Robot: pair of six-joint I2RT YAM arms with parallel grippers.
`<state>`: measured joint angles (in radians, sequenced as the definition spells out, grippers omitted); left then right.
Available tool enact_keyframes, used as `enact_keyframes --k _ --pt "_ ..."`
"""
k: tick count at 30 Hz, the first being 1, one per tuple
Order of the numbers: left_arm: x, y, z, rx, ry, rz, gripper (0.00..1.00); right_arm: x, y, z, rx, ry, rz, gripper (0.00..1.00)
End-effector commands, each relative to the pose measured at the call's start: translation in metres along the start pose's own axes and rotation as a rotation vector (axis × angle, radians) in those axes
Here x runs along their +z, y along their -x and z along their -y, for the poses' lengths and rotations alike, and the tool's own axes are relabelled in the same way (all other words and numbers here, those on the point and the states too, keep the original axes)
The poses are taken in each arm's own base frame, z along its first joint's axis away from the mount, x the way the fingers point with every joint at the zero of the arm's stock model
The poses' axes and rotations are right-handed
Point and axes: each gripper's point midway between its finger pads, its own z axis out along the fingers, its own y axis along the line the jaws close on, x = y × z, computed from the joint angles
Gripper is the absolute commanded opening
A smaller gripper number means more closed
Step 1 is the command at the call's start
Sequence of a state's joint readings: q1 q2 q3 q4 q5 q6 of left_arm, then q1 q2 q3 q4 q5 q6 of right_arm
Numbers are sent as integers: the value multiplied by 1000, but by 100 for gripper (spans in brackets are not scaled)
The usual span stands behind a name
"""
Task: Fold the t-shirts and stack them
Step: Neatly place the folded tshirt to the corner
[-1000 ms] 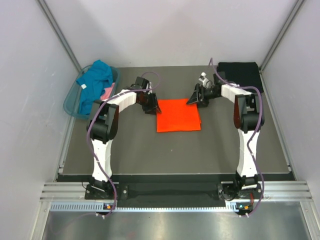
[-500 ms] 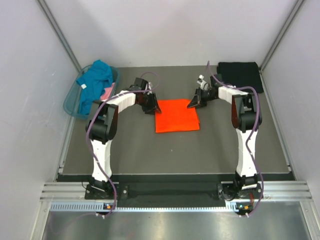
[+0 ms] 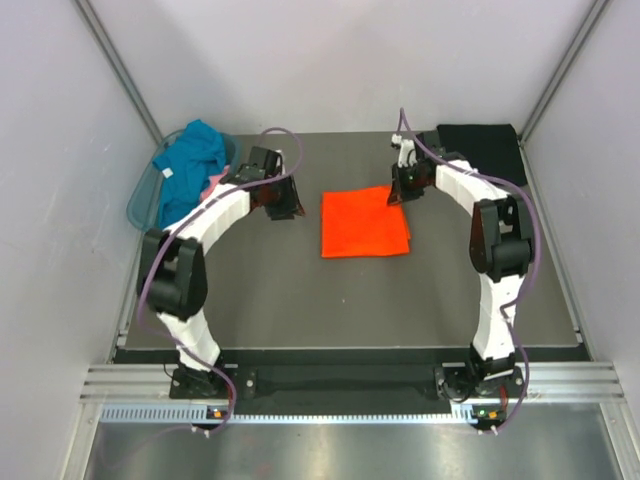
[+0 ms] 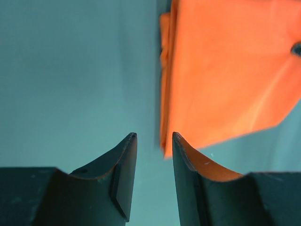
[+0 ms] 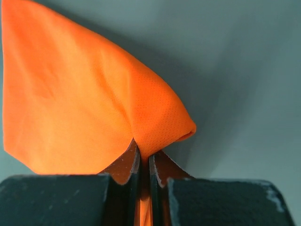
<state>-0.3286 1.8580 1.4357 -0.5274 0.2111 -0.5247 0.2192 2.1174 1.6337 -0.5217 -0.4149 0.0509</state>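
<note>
The folded orange t-shirt [image 3: 365, 222] lies flat mid-table. My right gripper [image 3: 399, 192] is shut on its far right corner; in the right wrist view the cloth [image 5: 80, 103] is pinched between the closed fingers [image 5: 144, 153] and bulges up beyond them. My left gripper [image 3: 284, 203] stands open to the left of the shirt, apart from it. In the left wrist view its fingers [image 4: 153, 136] hold nothing, and the shirt's layered edge [image 4: 225, 70] lies just ahead and to the right. A folded black t-shirt [image 3: 482, 146] rests at the far right corner.
A translucent blue-green basket [image 3: 141, 207] sits at the far left edge, holding a teal tee [image 3: 190, 165] and a pink one [image 3: 213, 186]. Grey walls with metal rails close in both sides of the table.
My right gripper has shut on the orange shirt's far right corner, and the shirt has shifted slightly to the right. My left gripper has drawn back leftward off the shirt's edge.
</note>
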Motion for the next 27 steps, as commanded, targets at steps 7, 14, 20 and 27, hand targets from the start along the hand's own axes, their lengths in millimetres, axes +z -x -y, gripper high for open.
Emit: enact_keyframes --k 7,14,20,27 --pt "-57 -51 -16 -55 30 4 41 -106 86 29 -302 -374 155 0" --pt "-60 -85 -29 -60 51 -60 40 -123 123 59 -358 -522 220 0" --pt "-66 -100 -43 -47 105 -96 40 -146 161 100 -410 -664 250 0" --pt "-60 -106 -46 -71 111 -110 40 -178 192 118 -468 -735 300 0"
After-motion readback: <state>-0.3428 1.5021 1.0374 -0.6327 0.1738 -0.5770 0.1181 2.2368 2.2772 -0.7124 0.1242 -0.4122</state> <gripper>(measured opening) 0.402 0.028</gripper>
